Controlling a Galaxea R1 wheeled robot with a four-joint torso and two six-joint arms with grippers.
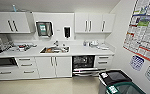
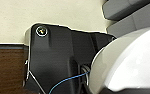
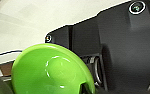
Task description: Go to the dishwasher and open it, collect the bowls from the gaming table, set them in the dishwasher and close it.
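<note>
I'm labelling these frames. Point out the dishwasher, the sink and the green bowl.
dishwasher (image 1: pixel 83 62): head view, its dark open interior.
sink (image 1: pixel 54 49): head view, its basin.
green bowl (image 3: pixel 53 70): right wrist view, its inner surface.

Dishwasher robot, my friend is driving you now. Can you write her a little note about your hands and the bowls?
Right gripper: a green bowl sits large by its camera; whether it is gripped, I cannot tell.
Left gripper: a white bowl sits large by its camera; grip unclear too.
Dishwasher: under the counter, right of the sink, door down, dark racks showing.
Done: dishwasher opened, bowls apparently collected.
Left: put bowls in the racks, close the door.
</note>
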